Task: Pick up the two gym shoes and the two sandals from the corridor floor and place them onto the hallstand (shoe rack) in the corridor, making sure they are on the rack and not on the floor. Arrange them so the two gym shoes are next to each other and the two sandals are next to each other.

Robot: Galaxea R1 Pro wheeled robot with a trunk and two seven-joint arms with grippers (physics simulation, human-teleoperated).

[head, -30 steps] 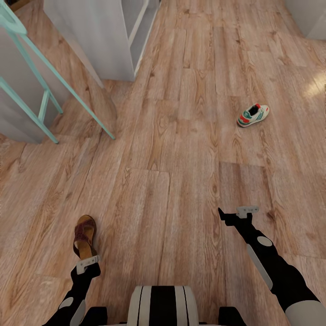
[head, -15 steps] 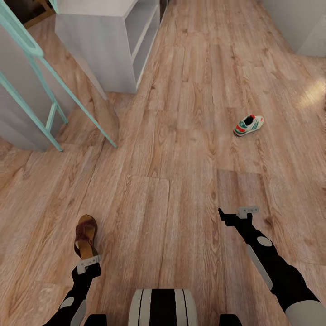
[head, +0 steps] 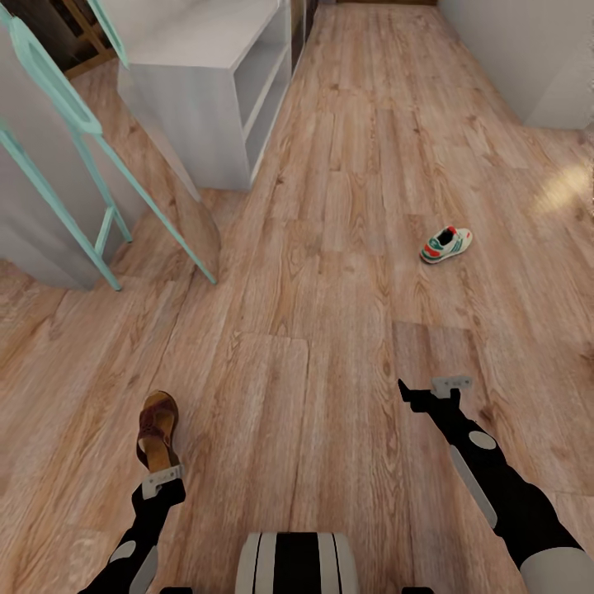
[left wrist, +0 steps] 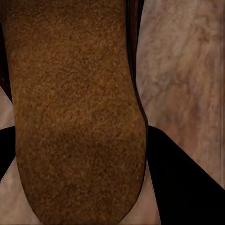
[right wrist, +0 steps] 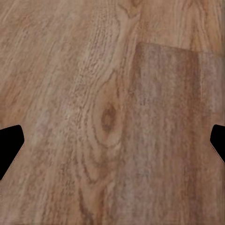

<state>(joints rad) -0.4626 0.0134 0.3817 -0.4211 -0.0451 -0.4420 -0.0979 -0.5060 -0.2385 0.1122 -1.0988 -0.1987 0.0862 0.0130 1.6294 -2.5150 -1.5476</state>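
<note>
Head view, looking down the corridor floor (head: 330,247) of light brown wood-grain planks. The pale grey hallstand (head: 216,99), a low bench unit with open shelves on its side, served as the landmark; it stood at the far left of the corridor. Just beside it, on the robot's side, leaned a mint-green frame (head: 91,157) with thin legs resting on the planks.

One gym shoe (head: 445,245), white with green stripes and red patches, lay on the floor well apart from the hallstand, across the corridor toward the right wall (head: 528,58), resting on its sole.

One sandal (head: 157,429), reddish-brown with a tan footbed, was held off the floor well short of the hallstand, close in front of the robot's trunk (head: 297,561). The left tool (head: 160,472) was clamped on the sandal's heel end, with the toe pointing toward the hallstand. In the left wrist view the sandal's brown sole (left wrist: 75,108) lay between the two dark fingers (left wrist: 183,187), with floor planks beyond.

The right tool (head: 429,389) hung over bare floor, nearer the robot than the gym shoe and well apart from the hallstand. In the right wrist view its fingertips (right wrist: 9,145) stood wide apart at the picture's two edges, with nothing between them but planks (right wrist: 112,112).
</note>
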